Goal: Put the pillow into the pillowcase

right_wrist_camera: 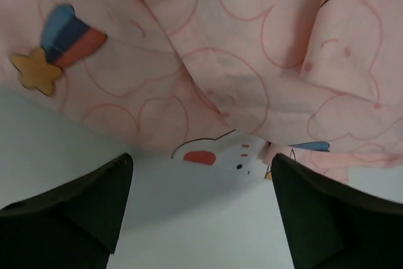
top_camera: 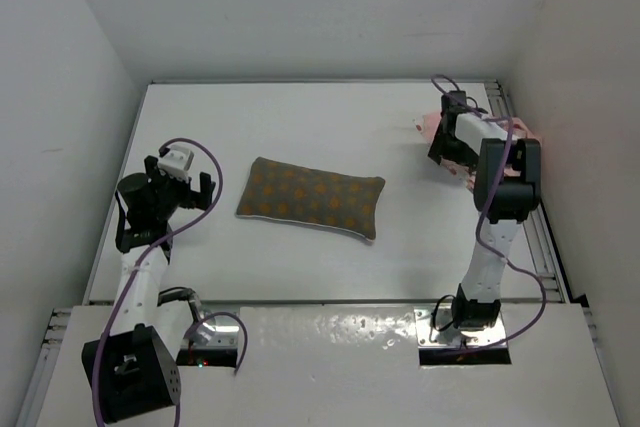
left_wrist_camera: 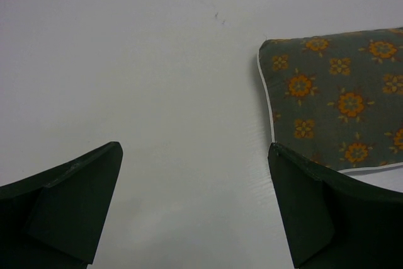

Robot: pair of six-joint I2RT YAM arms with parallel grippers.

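Right gripper (right_wrist_camera: 200, 177) stands spread and empty at the bunched pillowcase (right_wrist_camera: 220, 61), 2 o'clock on the table (top_camera: 300, 127); the pillow (top_camera: 311, 197) lies centre, 3 o'clock of our spread left gripper (left_wrist_camera: 194, 155). We risk pinching both fabric layers, sealing the opening.

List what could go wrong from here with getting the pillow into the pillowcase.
The pillowcase lies crumpled with no opening showing; the open right gripper may pinch several folds at once.
It sits at the far right edge of the table, so a tug might drag it off.
The pillow lies flat; the open left gripper could just push it.
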